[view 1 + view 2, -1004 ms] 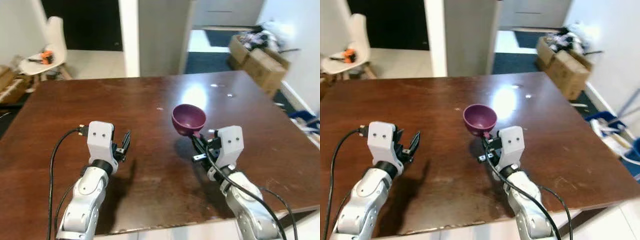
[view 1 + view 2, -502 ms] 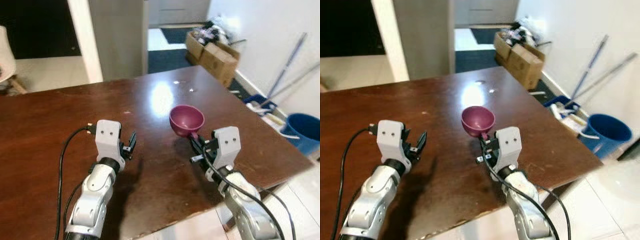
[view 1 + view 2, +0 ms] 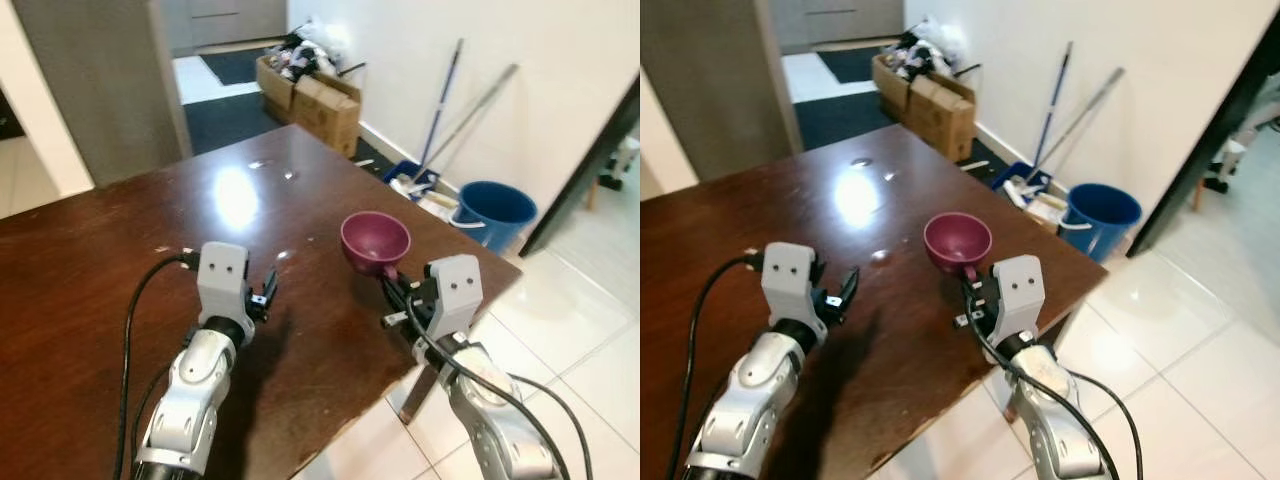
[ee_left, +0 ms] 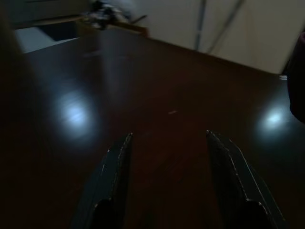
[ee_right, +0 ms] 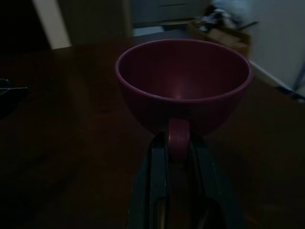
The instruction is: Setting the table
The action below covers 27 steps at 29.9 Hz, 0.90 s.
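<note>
1. The right gripper [image 3: 392, 292] pinches the handle of a purple, round plastic cup [image 3: 375, 241], holding it upright above the dark brown wooden table [image 3: 90, 260] near its right edge.
2. The left gripper [image 4: 167, 157] hovers over the table, fingers spread, pinching nothing.
3. A blue plastic bucket [image 3: 497, 208] stands on the tiled floor beyond.

Dark wooden table [image 3: 90, 250], white tiled floor [image 3: 590, 330], blue bucket [image 3: 497, 207], perhaps cardboard boxes [image 3: 320, 100]

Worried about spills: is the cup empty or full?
Empty. The right wrist view looks into the purple cup, held by its handle in the right hand, showing its bare inside.
</note>
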Tool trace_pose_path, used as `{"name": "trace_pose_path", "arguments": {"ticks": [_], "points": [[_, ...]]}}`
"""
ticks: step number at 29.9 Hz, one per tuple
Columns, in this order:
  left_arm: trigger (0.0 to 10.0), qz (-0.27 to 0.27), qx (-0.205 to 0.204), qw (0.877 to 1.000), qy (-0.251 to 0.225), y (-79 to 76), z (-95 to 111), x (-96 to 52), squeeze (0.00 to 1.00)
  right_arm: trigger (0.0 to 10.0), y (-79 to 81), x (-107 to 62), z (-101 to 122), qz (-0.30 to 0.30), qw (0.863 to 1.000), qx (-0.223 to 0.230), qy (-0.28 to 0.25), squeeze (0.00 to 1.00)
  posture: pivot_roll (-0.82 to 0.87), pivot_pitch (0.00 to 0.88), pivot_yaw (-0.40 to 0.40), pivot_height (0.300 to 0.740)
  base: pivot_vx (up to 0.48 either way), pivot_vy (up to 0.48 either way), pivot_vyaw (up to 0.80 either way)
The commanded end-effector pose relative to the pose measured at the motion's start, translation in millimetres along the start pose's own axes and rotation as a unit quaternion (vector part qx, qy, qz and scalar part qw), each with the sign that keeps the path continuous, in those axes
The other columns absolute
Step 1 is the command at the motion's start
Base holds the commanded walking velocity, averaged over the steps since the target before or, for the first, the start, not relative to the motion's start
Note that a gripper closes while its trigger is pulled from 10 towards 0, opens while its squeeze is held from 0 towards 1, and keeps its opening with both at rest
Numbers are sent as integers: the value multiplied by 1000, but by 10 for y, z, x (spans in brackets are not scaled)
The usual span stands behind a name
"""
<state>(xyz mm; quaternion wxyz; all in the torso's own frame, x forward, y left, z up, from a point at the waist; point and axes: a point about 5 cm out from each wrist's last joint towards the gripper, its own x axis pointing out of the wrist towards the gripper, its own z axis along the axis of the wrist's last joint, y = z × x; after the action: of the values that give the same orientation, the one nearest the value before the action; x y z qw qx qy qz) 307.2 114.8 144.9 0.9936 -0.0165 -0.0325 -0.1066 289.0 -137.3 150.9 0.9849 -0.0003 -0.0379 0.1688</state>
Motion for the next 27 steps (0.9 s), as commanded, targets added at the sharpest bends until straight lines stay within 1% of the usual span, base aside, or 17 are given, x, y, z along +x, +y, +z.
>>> {"name": "trace_pose_path", "arguments": {"ticks": [1, 7, 27], "points": [[10000, -6, 4, 1000, 5, -33, -33, -1, 0, 10000, -23, -22, -6, -6, 1000, -1, 0, 0, -129, 0, 65, 740, 0, 0, -800], [10000, -12, 3, 1000, 7, -54, -40, 2, 0, 10000, -20, -16, -4, -4, 1000, -1, 0, 0, -129, 0, 65, 740, 0, 0, -800], [10000, -14, 1, 1000, 3, -53, -29, 21, 0, 10000, -22, 4, 0, -2, 1000, -4, -2, 0, -128, 0, 65, 740, 0, 0, -800]]}}
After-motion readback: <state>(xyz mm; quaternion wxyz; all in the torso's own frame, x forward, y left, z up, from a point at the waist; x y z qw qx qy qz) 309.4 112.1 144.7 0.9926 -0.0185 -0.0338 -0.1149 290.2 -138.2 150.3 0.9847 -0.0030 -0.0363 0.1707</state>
